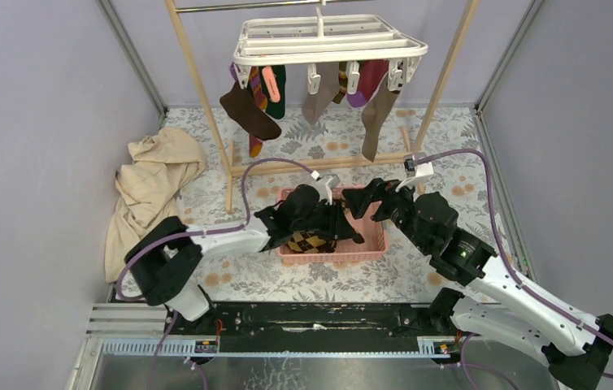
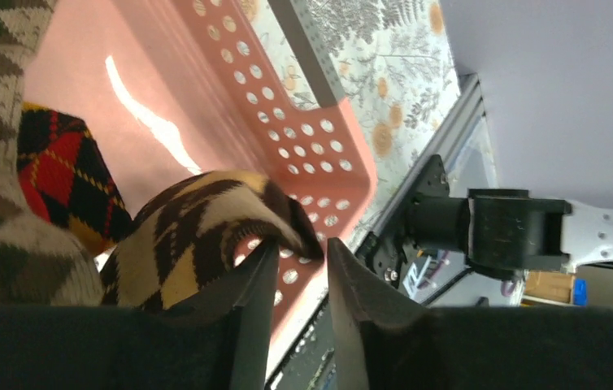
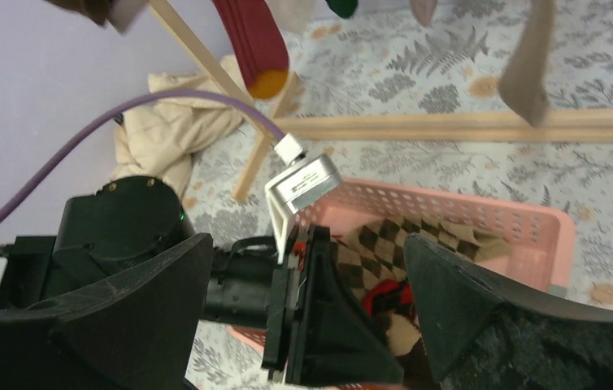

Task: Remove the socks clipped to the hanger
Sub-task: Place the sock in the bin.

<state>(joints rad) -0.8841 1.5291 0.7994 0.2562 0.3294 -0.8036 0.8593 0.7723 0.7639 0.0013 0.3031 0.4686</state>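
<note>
Several socks (image 1: 378,122) hang lengthwise down from the hanger (image 1: 328,45), far of and above both arms. The right gripper (image 3: 307,244), spread wide and empty, looks nearer. The left gripper (image 2: 302,248), narrowly parted, sits in the pink basket (image 1: 376,236) against an argyle sock (image 2: 197,236). Floral surface (image 1: 319,146), lilac walls (image 1: 43,81).

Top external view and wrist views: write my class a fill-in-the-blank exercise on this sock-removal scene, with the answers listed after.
The brown-yellow argyle sock lies in a ____ basket.
The white hanger hangs on a ____ pole frame.
The fingers of the right gripper stand wide ____.
In the top view, the beige cloth lies ____ of the basket.
Missing words: pink, wooden, open, left.
</note>
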